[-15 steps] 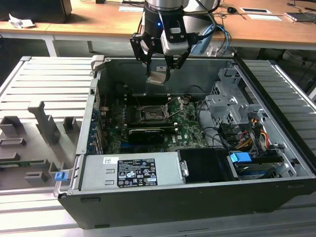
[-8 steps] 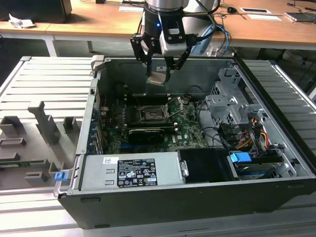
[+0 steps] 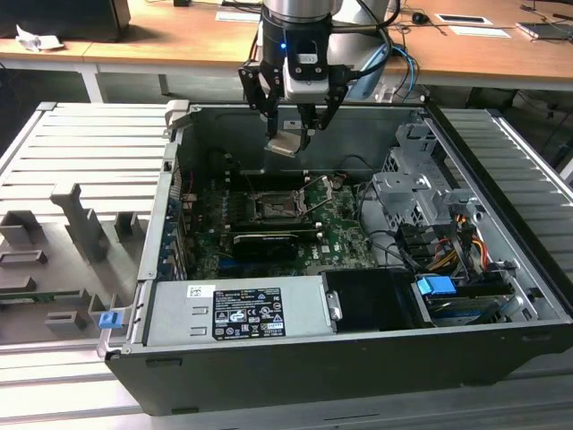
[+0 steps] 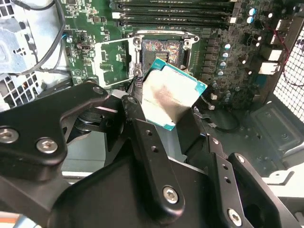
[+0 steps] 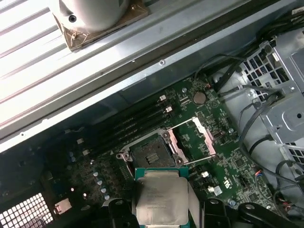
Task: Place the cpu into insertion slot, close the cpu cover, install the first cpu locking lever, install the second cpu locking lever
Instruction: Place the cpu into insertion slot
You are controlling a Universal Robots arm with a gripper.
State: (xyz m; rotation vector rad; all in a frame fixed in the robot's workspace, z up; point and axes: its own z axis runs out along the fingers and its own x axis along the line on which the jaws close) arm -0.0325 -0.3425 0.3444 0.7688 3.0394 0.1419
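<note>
Gripper (image 3: 291,136) hangs over the open computer case (image 3: 358,376), above the motherboard (image 3: 345,235). From my remote station I read the fingers as pinching the cpu (image 4: 172,94) by two opposite edges. The chip is tilted in the exterior view, and its dull metal top faces the cameras in both wrist views (green border visible around it). It is in the air, well clear of the board and not over the insertion slot (image 5: 149,155) but a little to one side. The slot is bare, its contact field exposed. The cpu cover (image 5: 203,137) is swung open just beside the slot, and the cpu is not yet seated.
</note>
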